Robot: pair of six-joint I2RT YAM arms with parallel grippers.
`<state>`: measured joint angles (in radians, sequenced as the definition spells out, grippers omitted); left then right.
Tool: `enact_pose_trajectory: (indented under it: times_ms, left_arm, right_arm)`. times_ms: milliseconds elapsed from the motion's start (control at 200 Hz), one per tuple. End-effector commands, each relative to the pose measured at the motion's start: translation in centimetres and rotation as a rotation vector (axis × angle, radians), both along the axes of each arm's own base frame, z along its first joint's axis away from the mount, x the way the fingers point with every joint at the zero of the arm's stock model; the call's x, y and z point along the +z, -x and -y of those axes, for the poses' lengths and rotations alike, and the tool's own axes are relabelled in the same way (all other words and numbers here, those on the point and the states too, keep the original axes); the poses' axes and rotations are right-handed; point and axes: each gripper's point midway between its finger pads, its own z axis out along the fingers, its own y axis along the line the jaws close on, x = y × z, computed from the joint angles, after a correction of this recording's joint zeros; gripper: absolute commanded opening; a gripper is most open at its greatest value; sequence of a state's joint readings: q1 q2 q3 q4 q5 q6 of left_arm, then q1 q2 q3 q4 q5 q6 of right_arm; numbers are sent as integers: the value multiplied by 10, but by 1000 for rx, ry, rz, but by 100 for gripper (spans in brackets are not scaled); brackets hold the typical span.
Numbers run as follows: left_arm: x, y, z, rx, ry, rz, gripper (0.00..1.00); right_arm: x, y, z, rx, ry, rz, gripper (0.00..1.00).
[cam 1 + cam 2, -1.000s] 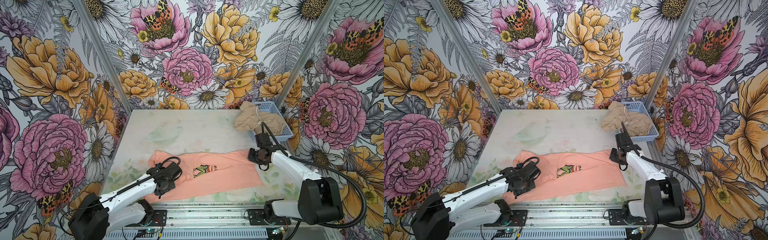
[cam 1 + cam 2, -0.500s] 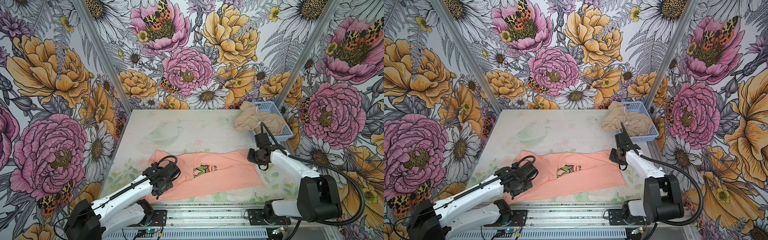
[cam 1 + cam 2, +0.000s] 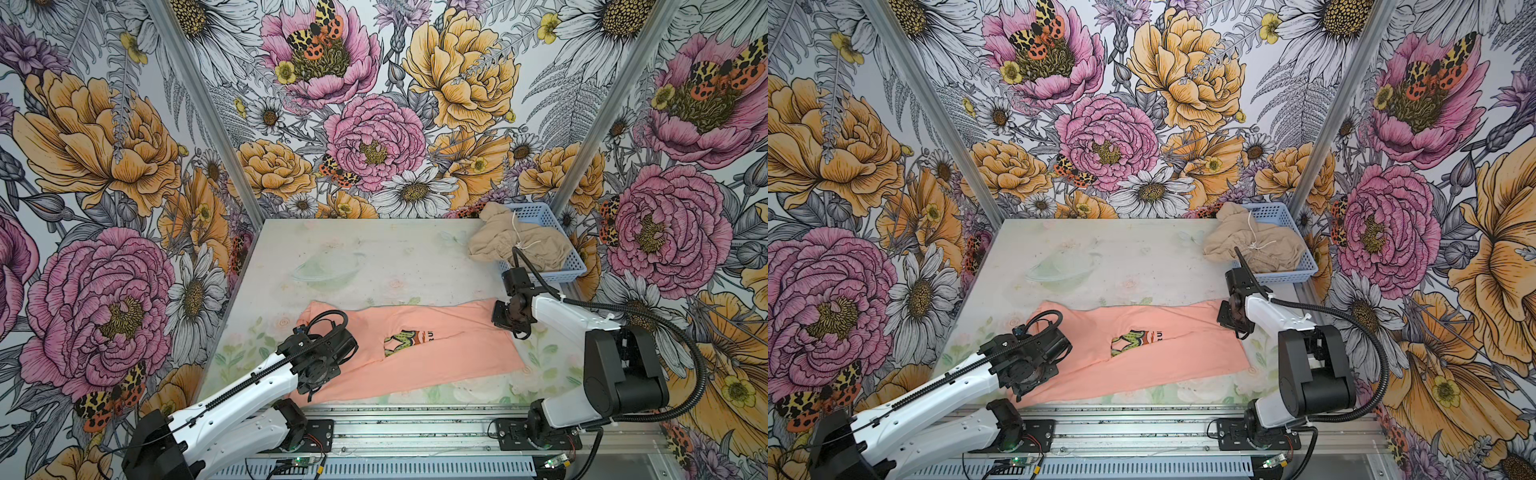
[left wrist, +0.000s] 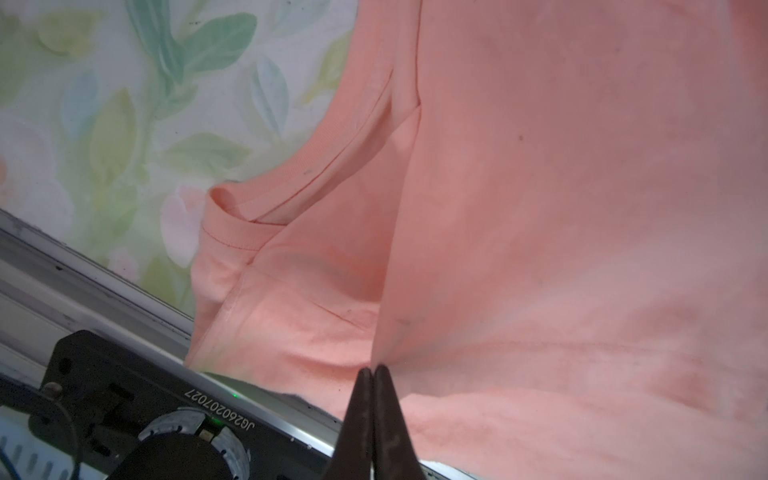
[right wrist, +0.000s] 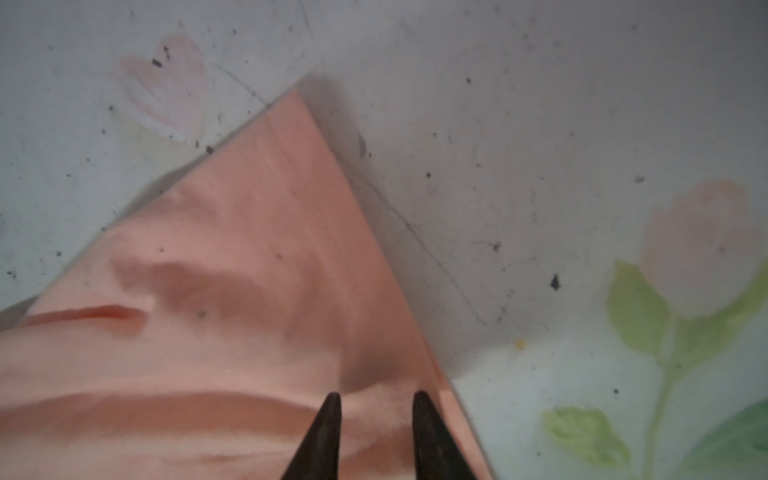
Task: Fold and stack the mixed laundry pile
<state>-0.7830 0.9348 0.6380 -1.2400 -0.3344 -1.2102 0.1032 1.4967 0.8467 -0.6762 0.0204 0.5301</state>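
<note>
I see peach T-shirt (image 3: 436,357) lying along desk (image 3: 374,257) front. Left jaws together, pinching fabric at its left end. Right jaws apart over its right corner. Beige garment (image 3: 519,245) heaped in blue basket (image 3: 573,266), overhanging rim.

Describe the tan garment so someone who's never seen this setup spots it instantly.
At the table's far right corner sits a light blue basket. The crumpled beige garment spills over its rim onto the table. Unlike the flat peach T-shirt up front, it has a white drawstring.
</note>
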Motion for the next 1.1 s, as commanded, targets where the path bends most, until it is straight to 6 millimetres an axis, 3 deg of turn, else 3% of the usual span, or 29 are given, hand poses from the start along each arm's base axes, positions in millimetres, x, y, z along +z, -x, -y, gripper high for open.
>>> enact_pose_trajectory:
  times_ms: [0, 185, 555, 681, 881, 1096]
  left_arm:
    - [9, 0, -7, 26, -30, 24, 0]
    - [10, 3, -10, 34, -57, 15, 0]
    - [10, 4, -12, 40, -78, 11, 0]
    - [9, 4, -12, 39, -79, 8, 0]
    - [9, 4, -13, 41, -83, 4, 0]
    - [8, 6, -12, 31, -94, -8, 0]
  right_arm:
    - [14, -31, 9, -9, 27, 86, 33]
    - [13, -60, 9, -15, -55, 137, 38]
    - [-1, -89, 0, 6, -109, 162, 38]
    - [-3, -91, -1, 5, -115, 163, 30]
    - [6, -95, 1, -3, -103, 191, 8]
    - [18, -103, 3, -7, -96, 224, 0]
